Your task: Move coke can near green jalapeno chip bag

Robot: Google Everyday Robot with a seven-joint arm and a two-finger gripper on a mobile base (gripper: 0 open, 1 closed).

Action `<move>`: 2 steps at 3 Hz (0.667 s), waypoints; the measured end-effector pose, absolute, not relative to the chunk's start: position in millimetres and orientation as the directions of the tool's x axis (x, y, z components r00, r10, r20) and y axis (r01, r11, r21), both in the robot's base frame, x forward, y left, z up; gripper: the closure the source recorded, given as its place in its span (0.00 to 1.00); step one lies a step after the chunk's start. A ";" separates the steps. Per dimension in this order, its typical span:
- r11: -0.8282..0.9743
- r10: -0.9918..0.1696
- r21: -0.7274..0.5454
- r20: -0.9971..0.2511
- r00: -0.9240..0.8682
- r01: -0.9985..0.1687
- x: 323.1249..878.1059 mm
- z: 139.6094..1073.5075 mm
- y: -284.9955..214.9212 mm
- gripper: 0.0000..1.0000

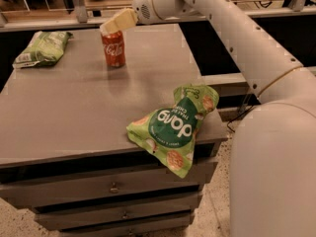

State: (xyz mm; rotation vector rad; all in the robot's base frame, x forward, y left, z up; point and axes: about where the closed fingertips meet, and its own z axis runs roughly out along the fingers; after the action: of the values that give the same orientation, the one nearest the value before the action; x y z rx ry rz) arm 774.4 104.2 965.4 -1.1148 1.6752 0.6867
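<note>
The red coke can (113, 49) stands upright on the grey table top (74, 102), toward the back middle. My gripper (117, 22) hangs just above the can's top, its cream fingers pointing left and down over the rim. The pale green jalapeno chip bag (42, 48) lies flat at the table's back left corner, well to the left of the can.
A larger bright green bag (174, 127) with white letters hangs over the table's front right edge. My white arm (237, 38) stretches across the right side of the view. Drawers (113, 186) sit below the top. A rail runs behind the table.
</note>
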 end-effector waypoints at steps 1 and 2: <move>0.424 -0.359 0.026 -0.913 -0.194 -0.905 772.6 944.7 119.7 0.00; 0.425 -0.385 0.050 -0.894 -0.231 -0.904 764.8 933.4 127.3 0.00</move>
State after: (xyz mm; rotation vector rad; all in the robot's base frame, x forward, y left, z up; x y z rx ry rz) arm 764.8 127.3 933.4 -1.1074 1.8062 0.7472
